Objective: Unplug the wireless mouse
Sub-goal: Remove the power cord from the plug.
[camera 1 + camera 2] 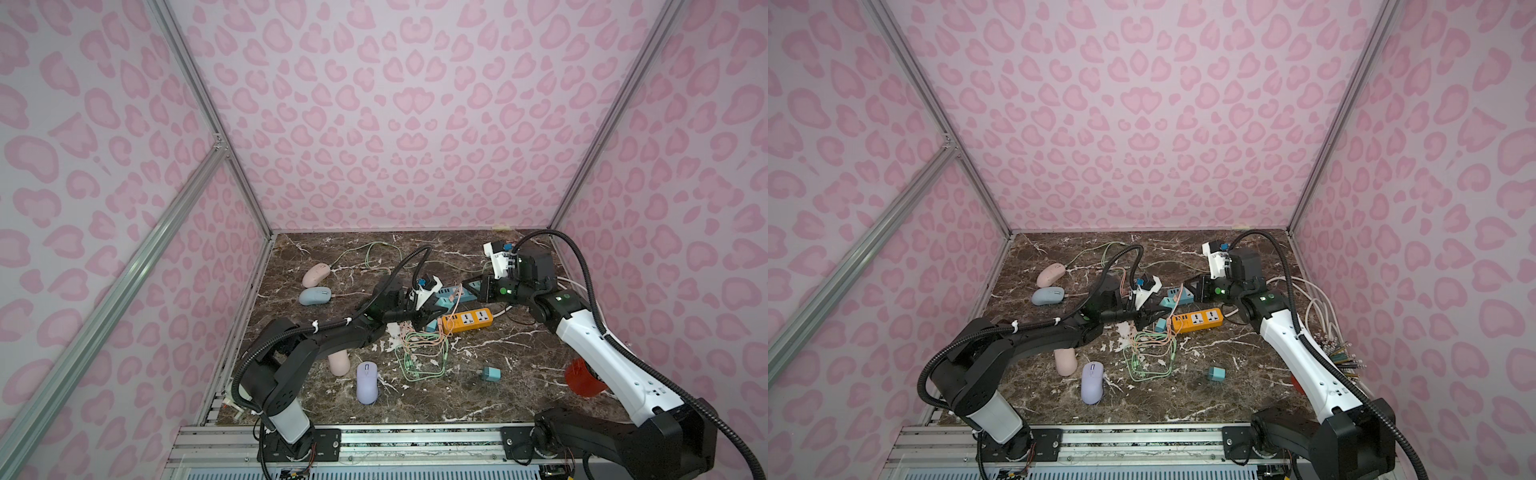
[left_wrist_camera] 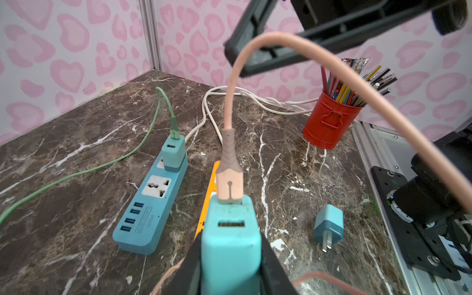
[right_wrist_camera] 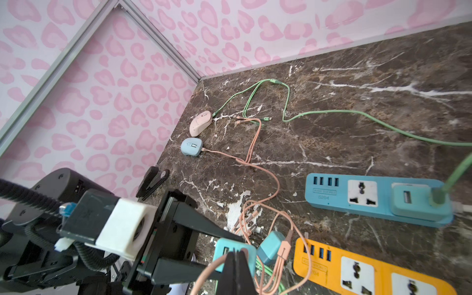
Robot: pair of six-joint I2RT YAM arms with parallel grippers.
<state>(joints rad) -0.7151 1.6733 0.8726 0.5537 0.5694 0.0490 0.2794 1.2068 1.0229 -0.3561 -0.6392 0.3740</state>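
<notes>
- Left end effector (image 2: 231,258) is clamped on the teal USB charger (image 2: 229,224). Right end effector (image 3: 236,255), close beside it, is closed, apparently pinching the pink cable (image 2: 228,107) above its USB plug (image 2: 229,184). The plug is fully seated.
- Risk: when I pull, the cable jacket slides through the closed jaws and the plug stays in.
- Risk: an off-axis pull bends the plug or twists the charger out of the left grip.
- Risk: the slack runs out and drags the mouse.
- Blue wireless mouse (image 3: 191,146): pale, rounded, grey scroll wheel, flat on the tabletop (image 3: 357,115). It is well off to the left end effector's left, with the pink cable in its nose, just beside a pink mouse (image 3: 201,123).
</notes>
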